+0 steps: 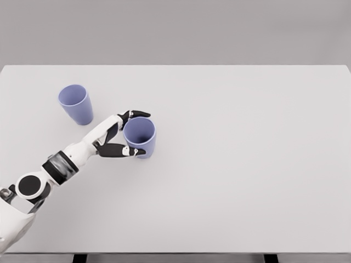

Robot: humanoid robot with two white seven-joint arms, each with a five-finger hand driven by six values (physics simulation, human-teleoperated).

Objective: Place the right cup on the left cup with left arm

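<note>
Head view: the step in hand looks like the grasp of the right cup, a blue-violet tumbler standing upright on the white table, to the right of and a little nearer the robot than the left cup. The left robot hand reaches in from the left cup's near side and wraps the right cup from its left: dark fingers curve over the far rim, while the thumb lies along the near wall. The fingers appear curled against the cup, so the hand seems to be gripping it, though whether the hold is firm cannot be told. The cup's base seems to rest on the table, so the lift does not look begun.

The left cup stands upright and untouched, well apart from the hand, its mouth open upward.

The next move, as I judge it, calls for raising the right cup clear of the table, carrying it toward the left cup, and lowering it onto that cup without knocking it over.

The right arm is not in view.
</note>
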